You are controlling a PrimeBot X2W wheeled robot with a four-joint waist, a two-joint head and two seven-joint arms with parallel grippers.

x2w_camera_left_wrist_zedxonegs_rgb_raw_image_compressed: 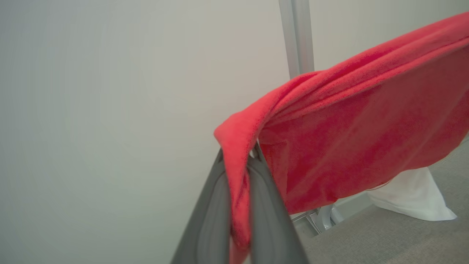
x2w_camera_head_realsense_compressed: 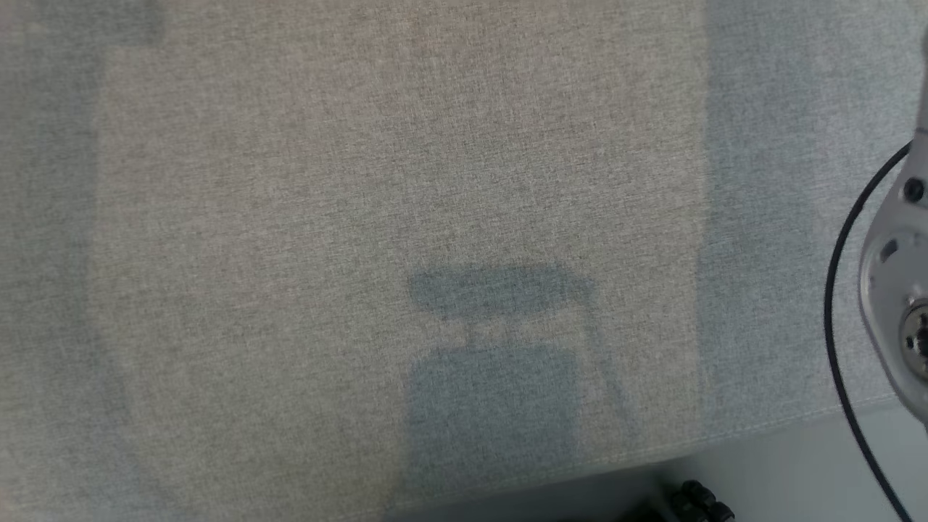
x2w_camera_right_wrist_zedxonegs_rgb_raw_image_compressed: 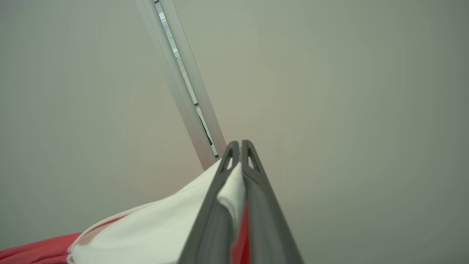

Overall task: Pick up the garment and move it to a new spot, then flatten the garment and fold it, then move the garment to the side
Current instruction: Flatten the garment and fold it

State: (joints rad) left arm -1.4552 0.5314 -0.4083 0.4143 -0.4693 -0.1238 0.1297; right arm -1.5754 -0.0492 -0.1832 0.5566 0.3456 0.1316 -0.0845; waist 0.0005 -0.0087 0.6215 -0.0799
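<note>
The left pincer point(x2w_camera_left_wrist_zedxonegs_rgb_raw_image_compressed: 238, 156) is pinched shut on a red edge of the garment point(x2w_camera_left_wrist_zedxonegs_rgb_raw_image_compressed: 348, 128). The right pincer point(x2w_camera_right_wrist_zedxonegs_rgb_raw_image_compressed: 240, 145) is pinched shut too, on a white and red bit of cloth. I think that is another part of the same garment. The garment hangs up in the air, stretched out in front of a pale wall. The grey worktop point(x2w_camera_head_realsense_compressed: 290, 217) lies below, with a dark shadow on it. So the picking up looks done. What is left is to lay the garment down in a new spot, flatten it, fold it and move it aside.
</note>
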